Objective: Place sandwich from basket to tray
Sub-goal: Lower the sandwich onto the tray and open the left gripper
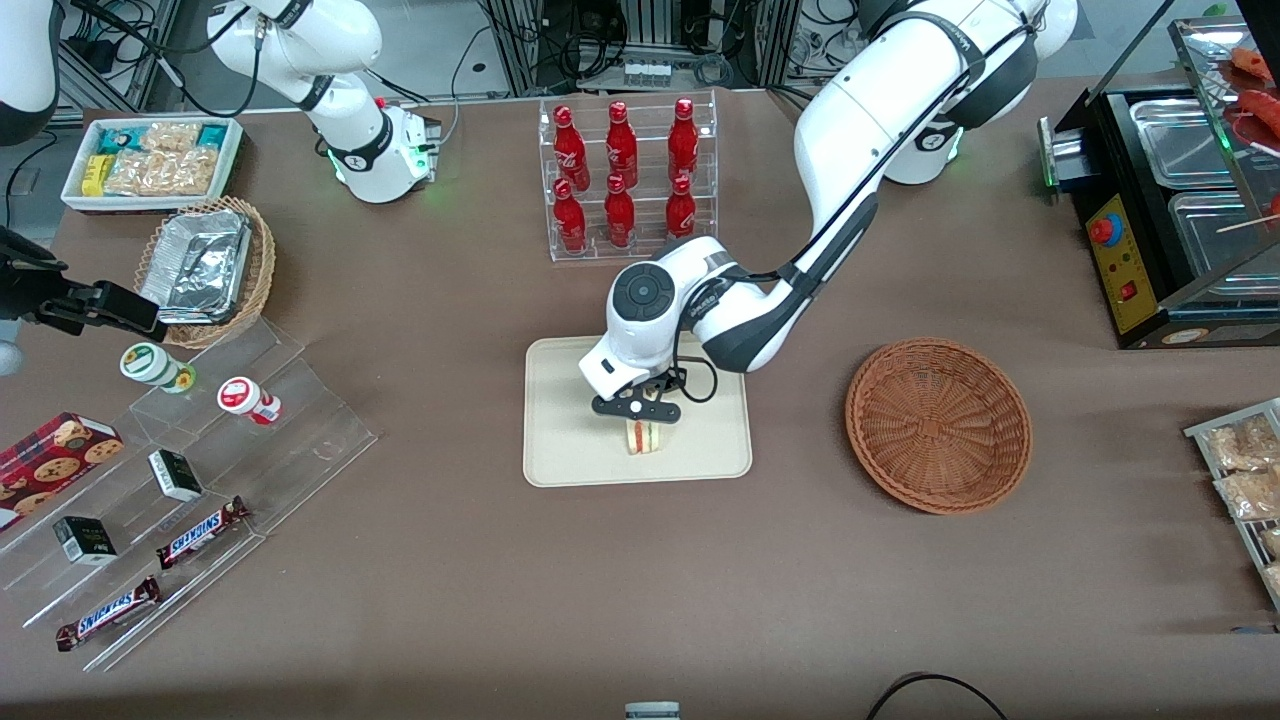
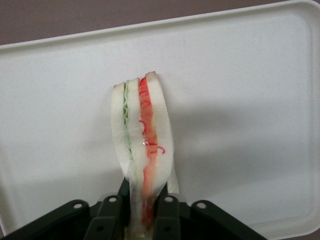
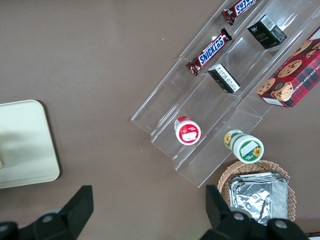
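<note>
The gripper (image 1: 637, 408) hangs low over the tray (image 1: 560, 455) at frame centre, jaws pinching the sandwich (image 1: 645, 436) by its bread faces, so the filling edge stays upright. The sandwich sits at tray level; contact with the jaws is visible. The basket (image 1: 938, 425), right of centre, holds nothing. The bottle rack (image 1: 628, 175), upper centre, poses no obstruction.

"SNICKERS" reads in blue letters on two brown chocolate bar wrappers (image 1: 203, 532) (image 1: 108, 613) lying on the clear acrylic stepped stand (image 1: 200, 480); no other label is legible.
</note>
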Tool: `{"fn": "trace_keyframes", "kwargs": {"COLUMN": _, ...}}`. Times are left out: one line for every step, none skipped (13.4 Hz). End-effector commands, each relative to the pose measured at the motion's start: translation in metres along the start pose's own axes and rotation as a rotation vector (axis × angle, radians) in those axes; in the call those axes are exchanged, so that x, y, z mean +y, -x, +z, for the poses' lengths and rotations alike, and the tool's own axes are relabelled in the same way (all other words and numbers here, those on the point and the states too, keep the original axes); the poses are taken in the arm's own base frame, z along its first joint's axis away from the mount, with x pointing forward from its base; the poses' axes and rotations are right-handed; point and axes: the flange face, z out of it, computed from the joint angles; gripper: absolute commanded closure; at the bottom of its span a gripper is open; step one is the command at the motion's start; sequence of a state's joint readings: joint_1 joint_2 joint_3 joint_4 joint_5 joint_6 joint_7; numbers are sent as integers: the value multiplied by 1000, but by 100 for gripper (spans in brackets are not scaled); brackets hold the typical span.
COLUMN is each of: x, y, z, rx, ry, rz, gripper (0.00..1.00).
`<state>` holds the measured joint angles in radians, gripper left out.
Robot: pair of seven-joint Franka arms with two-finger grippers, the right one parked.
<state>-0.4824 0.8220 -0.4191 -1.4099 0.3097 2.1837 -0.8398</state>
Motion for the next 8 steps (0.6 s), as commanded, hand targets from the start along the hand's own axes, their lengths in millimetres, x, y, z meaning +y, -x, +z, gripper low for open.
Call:
{"fn": "trace_keyframes", "kwargs": {"x": 6, "y": -4, "z": -6, "rx": 30, "ry": -3, "rz": -19, "gripper": 0}}
{"fn": "trace_keyframes", "kwargs": {"x": 7, "y": -4, "z": -11, "rx": 34, "ry": -2, "rz": -23, "gripper": 0}}
{"fn": "trace_keyframes", "kwargs": {"x": 5, "y": -6, "z": -20, "rx": 42, "ry": -2, "rz": -25, "gripper": 0}}
{"fn": "trace_keyframes", "kwargs": {"x": 5, "y": -8, "z": -36, "rx": 58, "ry": 6, "rz": -30, "gripper": 0}}
{"fn": "trace_keyframes", "kwargs": {"x": 3, "y": -8, "z": -49, "rx": 59, "ry": -4, "rz": -33, "gripper": 0}}
{"fn": "trace_keyframes", "kwargs": {"x": 0, "y": -7, "z": -60, "rx": 53, "ry": -19, "rz": -38, "gripper": 0}}
{"fn": "trace_keyframes", "kwargs": {"x": -2, "y": -7, "z": -75, "rx": 60, "ry": -27, "rz": -42, "gripper": 0}}
{"fn": "trace_keyframes", "kwargs": {"x": -4, "y": -7, "z": -96, "rx": 78, "ry": -27, "rz": -45, "gripper": 0}}
